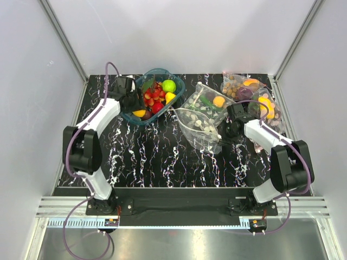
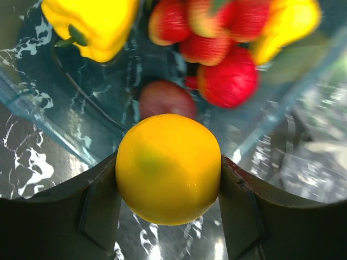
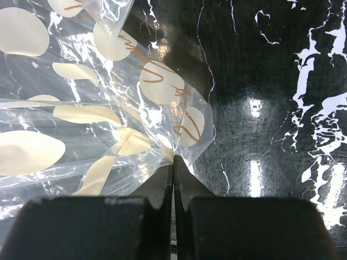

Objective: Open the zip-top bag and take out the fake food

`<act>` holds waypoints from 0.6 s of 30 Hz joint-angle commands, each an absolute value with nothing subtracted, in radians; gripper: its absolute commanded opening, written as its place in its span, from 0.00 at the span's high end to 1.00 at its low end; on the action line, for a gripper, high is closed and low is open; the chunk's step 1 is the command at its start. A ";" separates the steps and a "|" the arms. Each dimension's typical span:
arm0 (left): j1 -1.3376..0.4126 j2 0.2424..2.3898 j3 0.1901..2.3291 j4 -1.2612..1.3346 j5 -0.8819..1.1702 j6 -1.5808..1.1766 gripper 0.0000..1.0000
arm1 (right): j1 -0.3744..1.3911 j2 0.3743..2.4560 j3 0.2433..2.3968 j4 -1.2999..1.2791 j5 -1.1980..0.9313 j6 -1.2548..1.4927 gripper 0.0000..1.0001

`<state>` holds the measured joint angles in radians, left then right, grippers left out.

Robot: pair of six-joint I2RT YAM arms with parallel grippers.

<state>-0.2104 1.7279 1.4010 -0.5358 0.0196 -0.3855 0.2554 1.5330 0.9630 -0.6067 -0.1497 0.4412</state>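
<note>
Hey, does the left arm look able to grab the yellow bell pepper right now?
Probably not yet. The left claw is full, gripping the yellow-orange fruit. The yellow bell pepper lies close ahead with nothing over it, reachable once that fruit is released.

1. We see bright, even light in the top view, shadows faint.
2. Left wrist view: red berries [image 2: 230, 81] at top blur; yellow-orange fruit [image 2: 168, 168] sharp.
3. Right wrist view: glare spots on the table [image 3: 260, 70]; zip-top bag [image 3: 81, 108] glints.

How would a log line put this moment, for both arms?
left gripper: holds fruit at tub rim | right gripper: shut on bag edge
</note>
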 commanded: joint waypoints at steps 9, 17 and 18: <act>-0.183 1.904 1.552 -0.500 -0.077 -0.336 0.55 | 0.247 1.537 1.017 -0.620 -0.153 0.410 1.00; -0.178 1.852 1.487 -0.495 -0.078 -0.356 0.01 | 0.247 1.525 1.031 -0.634 -0.166 0.402 0.59; -0.179 1.841 1.480 -0.494 -0.083 -0.359 0.01 | 0.247 1.520 1.031 -0.635 -0.169 0.399 0.53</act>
<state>-0.1837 1.9057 1.4948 -0.5285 -0.0547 -0.3584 0.2535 1.5387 0.9886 -0.6289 -0.1516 0.4171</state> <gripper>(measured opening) 0.985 0.401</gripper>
